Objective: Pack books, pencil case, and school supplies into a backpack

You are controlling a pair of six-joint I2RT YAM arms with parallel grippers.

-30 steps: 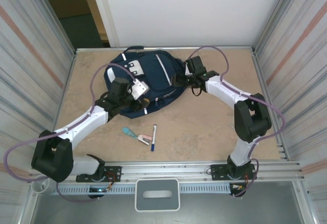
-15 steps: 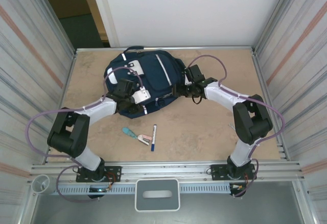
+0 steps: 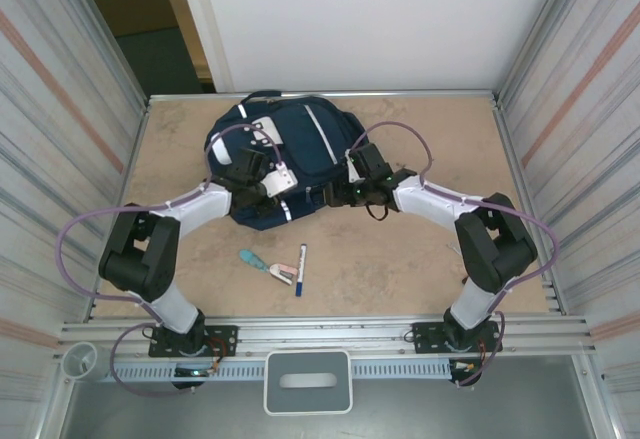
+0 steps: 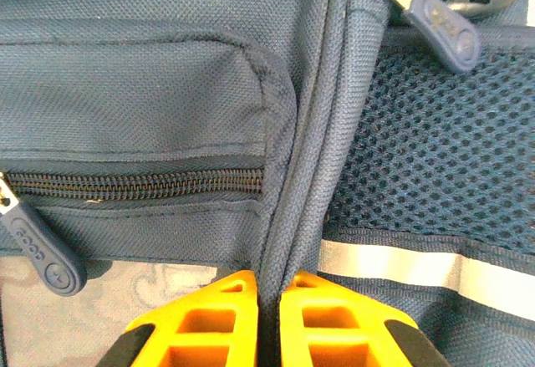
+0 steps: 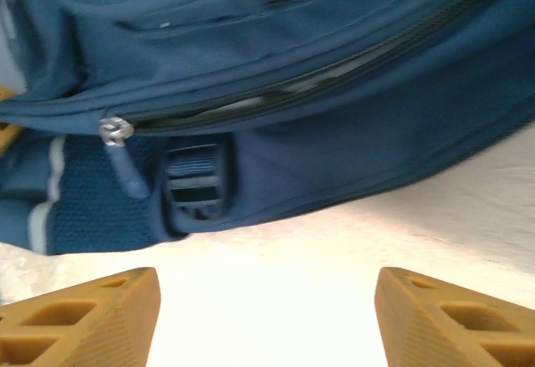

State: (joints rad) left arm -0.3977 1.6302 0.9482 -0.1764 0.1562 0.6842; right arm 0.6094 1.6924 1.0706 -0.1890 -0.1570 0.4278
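Because the backpack [image 3: 290,149] is soft fabric likely to sag, the left hand [image 4: 269,283] clamps its firmer piped seam [image 4: 305,150], while the right hand [image 5: 267,300] stands apart beside the zip pull [image 5: 125,170].

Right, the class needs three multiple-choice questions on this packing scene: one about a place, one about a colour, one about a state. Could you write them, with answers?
1. Where is the white marker?
A) on the table, nearer the arm bases than the backpack
B) inside the backpack
C) on top of the backpack

2. What colour is the backpack?
A) red
B) green
C) navy blue

3. The left hand is:
A) wide open
B) pinched on the backpack's seam ridge
C) gripping the marker

Answers: 1 A, it lies on bare tabletop; 2 C, the fabric is navy; 3 B, its fingers close on the ridge.
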